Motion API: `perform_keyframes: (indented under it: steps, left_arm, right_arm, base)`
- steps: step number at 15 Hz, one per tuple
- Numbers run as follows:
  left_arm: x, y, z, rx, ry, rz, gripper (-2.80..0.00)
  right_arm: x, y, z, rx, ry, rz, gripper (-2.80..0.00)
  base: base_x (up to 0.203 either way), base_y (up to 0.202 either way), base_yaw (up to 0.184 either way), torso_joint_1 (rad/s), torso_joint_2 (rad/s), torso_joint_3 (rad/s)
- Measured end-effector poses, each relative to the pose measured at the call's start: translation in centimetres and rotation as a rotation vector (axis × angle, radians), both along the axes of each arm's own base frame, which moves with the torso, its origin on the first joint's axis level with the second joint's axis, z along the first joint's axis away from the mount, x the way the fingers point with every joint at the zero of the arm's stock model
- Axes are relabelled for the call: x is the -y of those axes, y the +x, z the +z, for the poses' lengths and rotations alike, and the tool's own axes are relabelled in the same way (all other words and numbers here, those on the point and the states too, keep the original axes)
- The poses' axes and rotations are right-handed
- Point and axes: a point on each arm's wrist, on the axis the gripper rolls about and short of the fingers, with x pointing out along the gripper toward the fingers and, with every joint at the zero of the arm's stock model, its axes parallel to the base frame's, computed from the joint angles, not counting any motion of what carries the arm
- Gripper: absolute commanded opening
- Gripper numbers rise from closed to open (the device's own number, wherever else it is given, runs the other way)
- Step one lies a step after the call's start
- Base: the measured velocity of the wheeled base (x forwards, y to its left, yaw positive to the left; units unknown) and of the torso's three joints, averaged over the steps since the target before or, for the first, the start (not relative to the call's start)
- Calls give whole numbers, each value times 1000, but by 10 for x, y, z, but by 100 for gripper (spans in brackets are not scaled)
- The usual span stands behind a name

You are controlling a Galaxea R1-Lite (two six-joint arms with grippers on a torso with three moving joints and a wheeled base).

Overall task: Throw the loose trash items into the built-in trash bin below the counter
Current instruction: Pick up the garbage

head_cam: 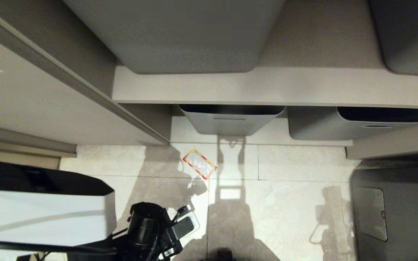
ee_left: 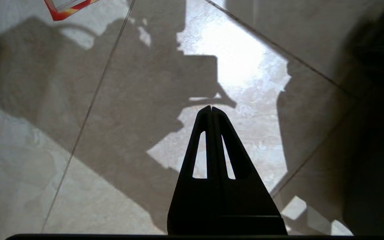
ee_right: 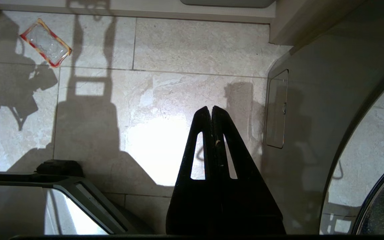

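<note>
A clear wrapper with red-and-yellow edges (head_cam: pixel 199 163) lies flat on the pale tiled floor, just in front of the lowest shelf; it also shows in the right wrist view as the wrapper (ee_right: pixel 45 42). In the left wrist view only a corner of the wrapper (ee_left: pixel 62 13) shows. My left arm (head_cam: pixel 151 228) reaches over the floor short of it. The left gripper (ee_left: pixel 211 107) is shut and empty above bare tile, well apart from the wrapper. The right gripper (ee_right: pixel 211 107) is shut and empty, hanging over the floor farther right. The built-in trash bin and the counter are out of view.
Beige shelves (head_cam: pixel 267 87) carry grey tubs, two low ones (head_cam: pixel 230 119) (head_cam: pixel 361 123) and larger ones above (head_cam: pixel 180 36). A grey rounded unit with a small hatch (head_cam: pixel 372 214) stands at the right. My white-and-black left arm fills the lower left.
</note>
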Motion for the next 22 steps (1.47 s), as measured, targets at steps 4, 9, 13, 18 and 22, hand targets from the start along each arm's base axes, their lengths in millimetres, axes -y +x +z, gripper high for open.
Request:
perform_keyframes:
  steps: [4, 9, 13, 18, 22]
  left_arm:
    - [22, 22, -15, 35, 0, 9, -280]
    - [39, 49, -39, 75, 14, 32, -280]
    - [47, 65, -43, 127, 42, 29, -280]
    - [37, 88, -33, 160, 32, 70, -280]
    - [29, 112, -26, 194, 58, 87, -280]
  right_arm:
    - [0, 0, 0, 0, 0, 0, -280]
    - [0, 0, 0, 0, 0, 0, -280]
    - [0, 0, 0, 0, 0, 0, -280]
    - [0, 0, 0, 0, 0, 0, -280]
    - [0, 0, 0, 0, 0, 0, -280]
  base:
    - [0, 0, 0, 0, 0, 0]
    - [0, 0, 0, 0, 0, 0]
    - [0, 0, 0, 0, 0, 0]
    - [0, 0, 0, 0, 0, 0]
    - [0, 0, 0, 0, 0, 0]
